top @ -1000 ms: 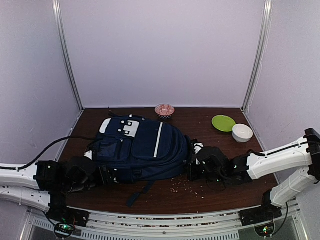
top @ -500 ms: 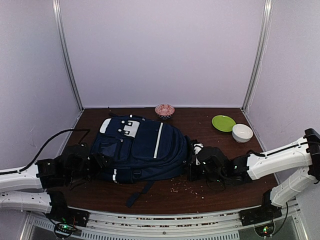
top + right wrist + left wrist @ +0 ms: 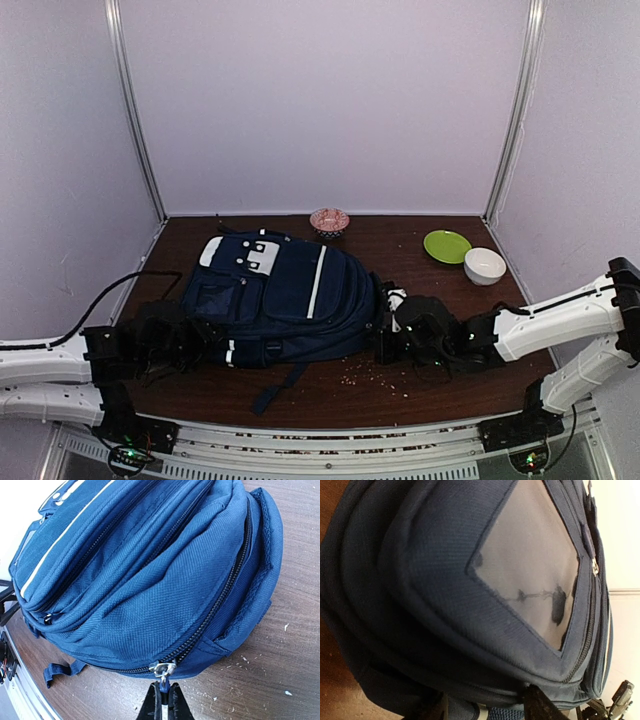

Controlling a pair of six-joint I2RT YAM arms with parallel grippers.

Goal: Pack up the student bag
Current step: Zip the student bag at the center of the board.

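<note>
At the near edge, the right gripper (image 3: 162, 696) was pinched fully closed on the metal zipper pull (image 3: 162, 671) at the 4 o'clock end of the student bag (image 3: 280, 295). The bag lay flat on the wooden table (image 3: 330, 400), left of centre. The left gripper (image 3: 487, 709) sat at the bag's 8 o'clock corner with its fingers well apart under the fabric edge; whether they pinched anything could not be told. The likely trouble was the small pull slipping from so narrow a pinch. If the left side gave no anchor, the whole bag might slide rather than unzip, or the slider might jam on the curved seam. Crumbs (image 3: 375, 375) lay scattered at 5 o'clock. No brand or writing was legible; the white patches (image 3: 262, 258) looked blank.
</note>
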